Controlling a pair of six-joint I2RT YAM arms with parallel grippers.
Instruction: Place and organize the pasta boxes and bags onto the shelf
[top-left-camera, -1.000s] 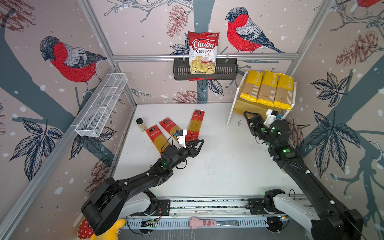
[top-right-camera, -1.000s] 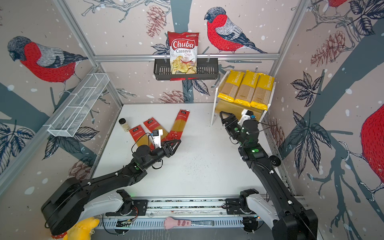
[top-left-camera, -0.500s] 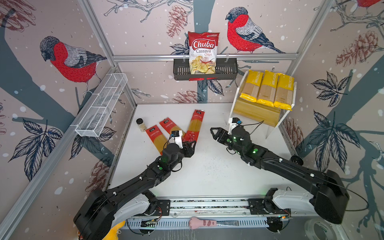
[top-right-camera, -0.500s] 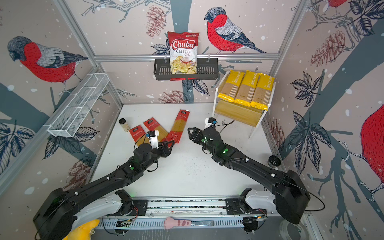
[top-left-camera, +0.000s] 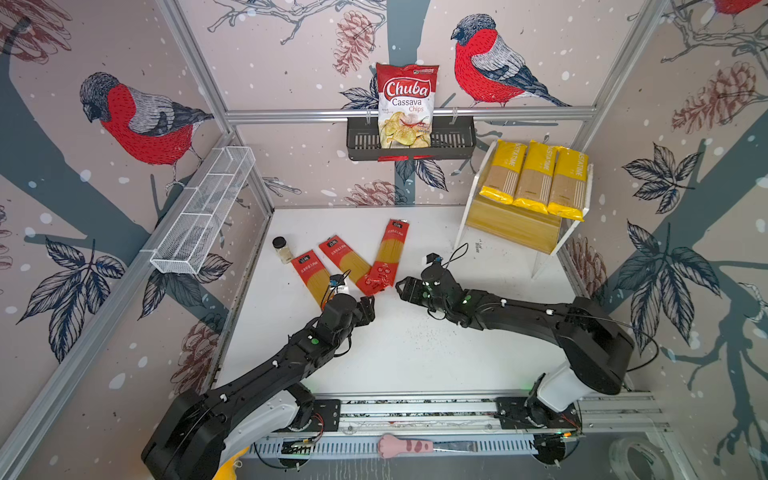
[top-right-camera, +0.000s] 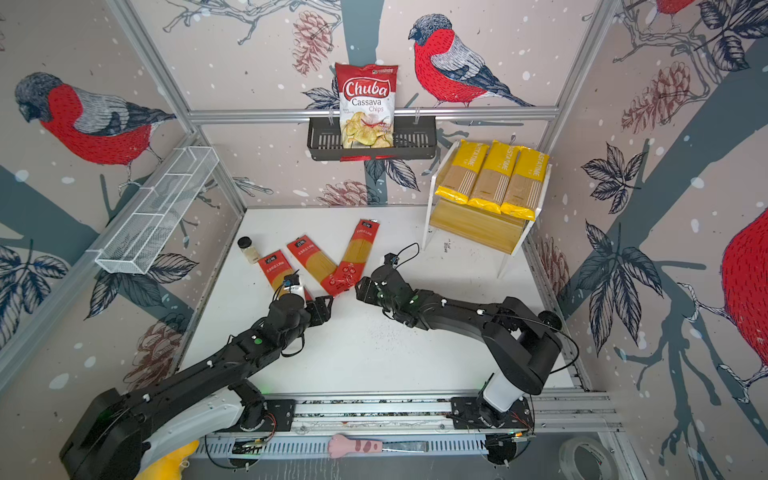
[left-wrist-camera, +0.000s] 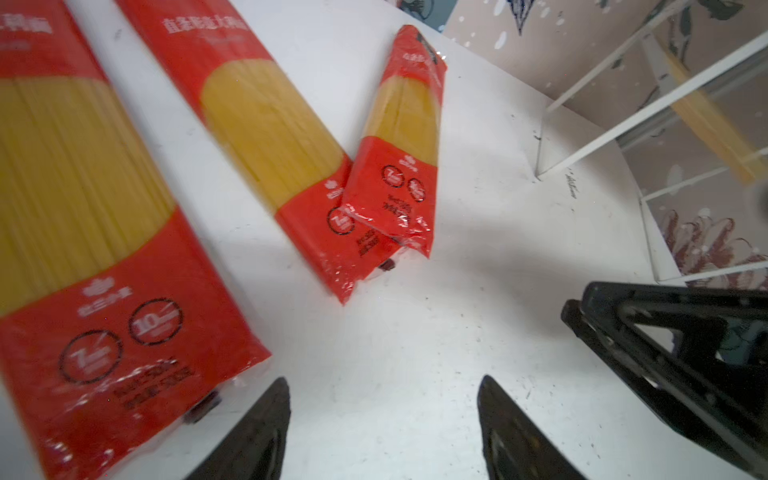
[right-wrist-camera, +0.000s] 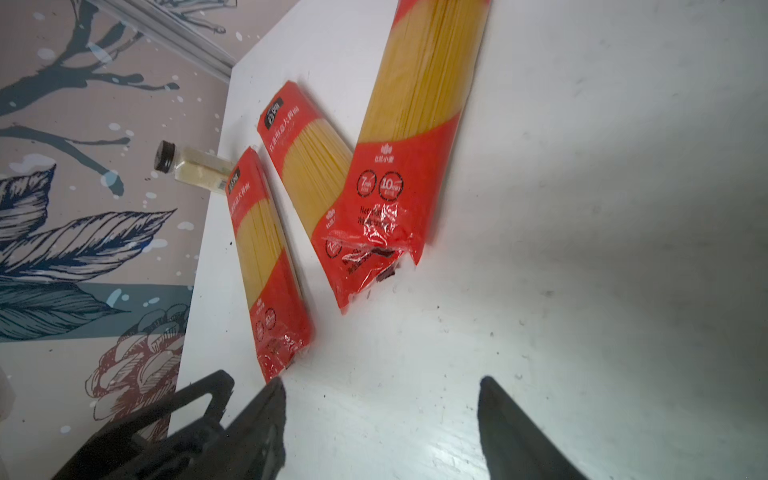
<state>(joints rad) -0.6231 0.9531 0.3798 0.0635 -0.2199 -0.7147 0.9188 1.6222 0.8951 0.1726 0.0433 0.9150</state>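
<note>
Tabletop (top-left-camera: 415, 361) gap between left pincer (top-left-camera: 369, 309), right pincer (top-left-camera: 402, 289)

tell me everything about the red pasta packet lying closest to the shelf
The red-ended packet is a long, flat, clear-film bag: red at both ends with Chinese lettering, yellow spaghetti showing through the middle. It lies flat and slanted on the white table. Its crinkled near end overlaps the near end of the middle packet, forming a V. Nothing else touches it.
</note>
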